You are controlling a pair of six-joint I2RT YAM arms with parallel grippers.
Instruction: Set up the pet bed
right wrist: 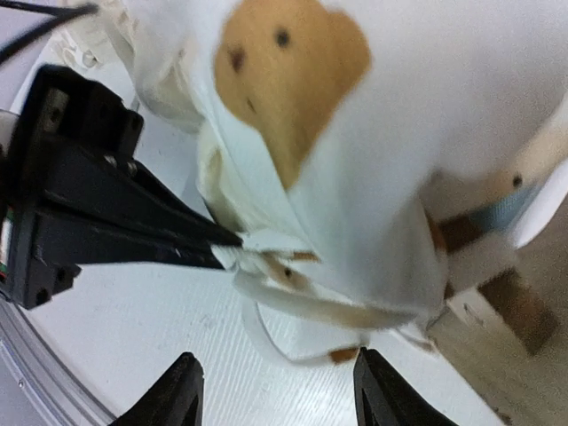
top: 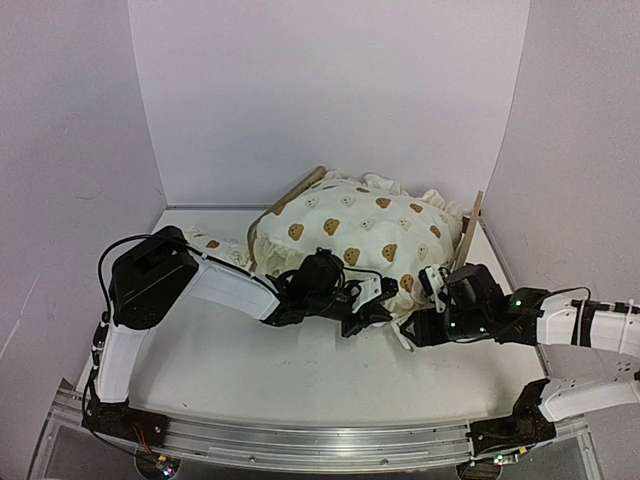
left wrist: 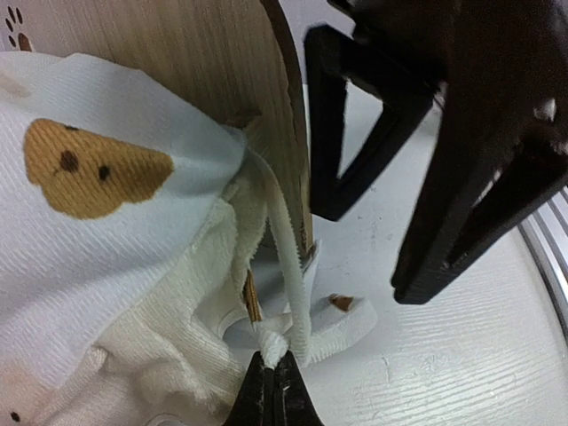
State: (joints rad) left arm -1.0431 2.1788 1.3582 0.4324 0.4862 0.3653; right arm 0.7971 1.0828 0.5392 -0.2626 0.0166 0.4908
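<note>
Top view, pet bed: we see the pet bed (top: 470, 235) at the back middle of the table (top: 250, 380), almost wholly covered by the bear-print cushion (top: 350, 225); only wooden edges show at the left and right ends.
Top view, arms: the left gripper (top: 372, 308) and the right gripper (top: 415, 328) both sit at the cushion's near edge, close to each other; from here we cannot tell how their fingers stand.
Left wrist view, fingers: we see the left gripper (left wrist: 273, 380) pressed together on a cream tie (left wrist: 288, 266) that hangs from the cushion (left wrist: 98, 231).
Left wrist view, pet bed: its wood panel (left wrist: 213, 62) stands upright just behind the tie.
Left wrist view, other arm: the right gripper (left wrist: 373, 253) hovers over the table beside the panel, fingers spread.
Right wrist view, fingers: we see the right gripper (right wrist: 280, 390) spread wide, nothing between the fingers.
Right wrist view, other arm: the left gripper (right wrist: 226, 248) pinches the tie (right wrist: 293, 302) under the cushion (right wrist: 426, 98).
Right wrist view, pet bed: blurred wood (right wrist: 506, 306) shows at the lower right.
</note>
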